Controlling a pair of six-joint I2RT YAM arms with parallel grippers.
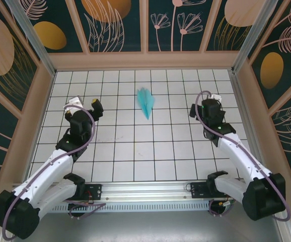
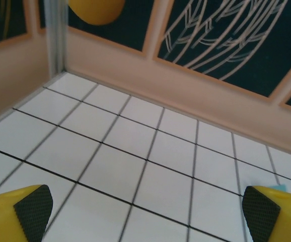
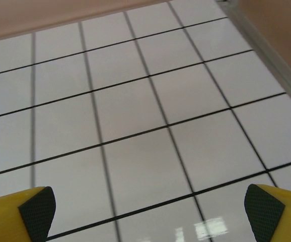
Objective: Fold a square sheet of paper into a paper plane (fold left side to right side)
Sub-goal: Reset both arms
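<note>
The square sheet of paper lies folded into a slim light-turquoise paper plane (image 1: 146, 102) on the far middle of the white grid table, its point toward the near side. A sliver of the paper plane (image 2: 279, 187) peeks above the right finger in the left wrist view. My left gripper (image 1: 85, 105) hovers about two tiles to the left of the plane, and its jaws (image 2: 145, 214) stand wide open over bare tiles. My right gripper (image 1: 206, 102) is about two tiles to the right of the plane, also wide open (image 3: 148, 214), with nothing between its fingers.
Tan walls (image 1: 145, 60) with dark floral panels close the table on three sides. A metal rail (image 1: 150, 190) with both arm bases runs along the near edge. The far left corner post (image 2: 55, 35) stands ahead of the left gripper.
</note>
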